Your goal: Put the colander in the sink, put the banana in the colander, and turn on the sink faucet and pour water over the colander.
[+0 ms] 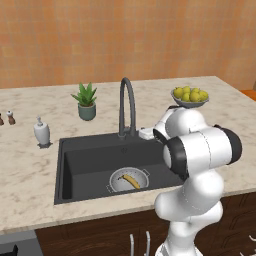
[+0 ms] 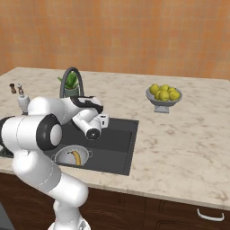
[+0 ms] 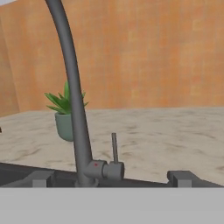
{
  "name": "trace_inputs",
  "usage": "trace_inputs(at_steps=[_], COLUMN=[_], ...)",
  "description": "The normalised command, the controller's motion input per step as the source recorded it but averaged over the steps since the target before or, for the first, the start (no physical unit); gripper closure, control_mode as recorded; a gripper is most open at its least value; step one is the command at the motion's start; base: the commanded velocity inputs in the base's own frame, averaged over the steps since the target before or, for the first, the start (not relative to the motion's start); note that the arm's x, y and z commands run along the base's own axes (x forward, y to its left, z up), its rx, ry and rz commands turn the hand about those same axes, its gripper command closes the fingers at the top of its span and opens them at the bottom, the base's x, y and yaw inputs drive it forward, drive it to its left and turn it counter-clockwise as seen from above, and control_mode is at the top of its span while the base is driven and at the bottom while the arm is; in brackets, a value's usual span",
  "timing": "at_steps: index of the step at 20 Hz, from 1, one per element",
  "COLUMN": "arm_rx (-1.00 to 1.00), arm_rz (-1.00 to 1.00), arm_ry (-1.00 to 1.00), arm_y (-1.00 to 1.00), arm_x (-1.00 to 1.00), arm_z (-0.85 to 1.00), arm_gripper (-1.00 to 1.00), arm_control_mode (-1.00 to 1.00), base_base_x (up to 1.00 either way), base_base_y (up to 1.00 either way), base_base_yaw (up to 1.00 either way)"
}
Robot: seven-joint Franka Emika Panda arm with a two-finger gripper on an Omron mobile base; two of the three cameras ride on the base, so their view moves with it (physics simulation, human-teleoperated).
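Orange tiled wall backs a pale marbled counter (image 1: 30,165) into which the sink (image 1: 85,165) is set, a dark grey rectangular basin. Above the basin's back right corner the robot's hand (image 3: 111,178) hangs with its two dark finger tips (image 3: 181,178) spread wide, one at each lower corner of the hand view, nothing between them and nothing touching them. In the right base view the hand (image 2: 104,121) shows as a white block at the end of the forearm, pointing toward the sink faucet (image 2: 72,81). Seen from the hand, the sink faucet (image 3: 72,96) stands just ahead and slightly left of centre, its thin gooseneck rising out of the top edge; its short side body and thin upright lever (image 3: 114,148) sit almost midway between the finger tips, close in front but apart from them. In the left base view the sink faucet (image 1: 126,107) stands at the sink's back rim, with the hand just to its right, largely hidden behind the arm. Down in the basin, near its front wall and well below the hand, sits the colander (image 1: 129,181), round and silvery, upright, with the banana (image 1: 132,181) lying inside it. Behind the faucet a potted plant (image 1: 86,101) stands on the counter, a white soap dispenser (image 1: 42,132) stands left of the sink, and a footed bowl of yellow-green fruits (image 1: 190,96) stands to the right.
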Motion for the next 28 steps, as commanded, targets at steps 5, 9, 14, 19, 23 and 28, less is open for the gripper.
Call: trace_inputs(at_steps=[5,9,14,19,23,28], arm_rx=[0.00,0.00,0.00,0.00,0.00,0.00], arm_rz=[0.00,0.00,0.00,0.00,0.00,0.00], arm_ry=[0.00,0.00,0.00,0.00,0.00,0.00], arm_y=[0.00,0.00,0.02,0.14,0.13,0.10], arm_x=[0.05,0.18,0.25,0.22,0.17,0.17], arm_z=[-0.01,-0.01,-0.04,-0.05,-0.05,-0.02], arm_gripper=[-1.00,-1.00,-1.00,-1.00,-1.00,-1.00], arm_control_mode=[-1.00,-1.00,-1.00,-1.00,-1.00,-1.00], base_base_x=[0.00,0.00,0.00,0.00,0.00,0.00], base_base_y=[0.00,0.00,0.00,0.00,0.00,0.00], base_base_yaw=[0.00,0.00,0.00,0.00,0.00,0.00])
